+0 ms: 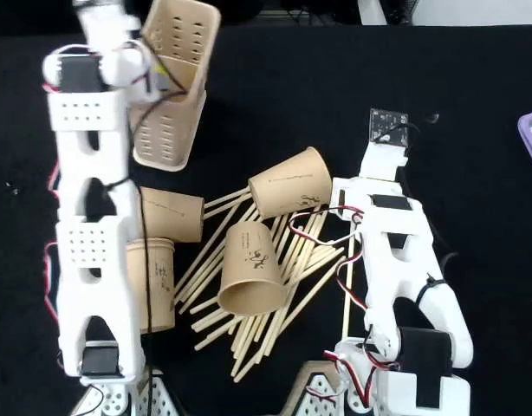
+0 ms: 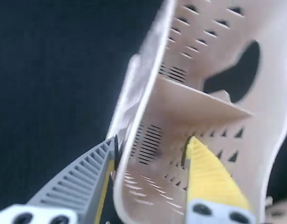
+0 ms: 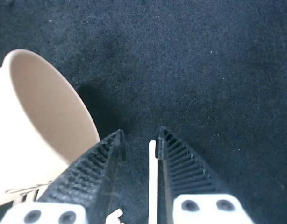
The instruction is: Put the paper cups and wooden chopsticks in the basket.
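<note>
Though the left gripper (image 2: 150,140) is at the basket (image 1: 166,113) on the far left of the desk (image 1: 457,78), its jaws stand apart astride one wall. The grey one is against the outside and the yellow one inside with a gap showing, so it does not look clamped. What shows of the basket's inside holds nothing, so I judge the task hardly begun. On the near side of the basket, all four cups are out on the desk. One cup (image 1: 175,215) lies on its side beside the left arm (image 1: 88,251), and a second (image 1: 155,277) sits just nearer the arm's base, partly behind it. A third (image 1: 253,269) rests on the loose pile of chopsticks (image 1: 279,290), and a fourth (image 1: 292,184) lies on its side at the pile's far end. Farther right, the right gripper (image 3: 139,133) hangs low over the desk beside a cup's open mouth. Its jaws are slightly parted, with a single chopstick (image 3: 153,177) lying between them, close to one jaw and not pinched. Every cup and every chopstick is left to load.
</note>
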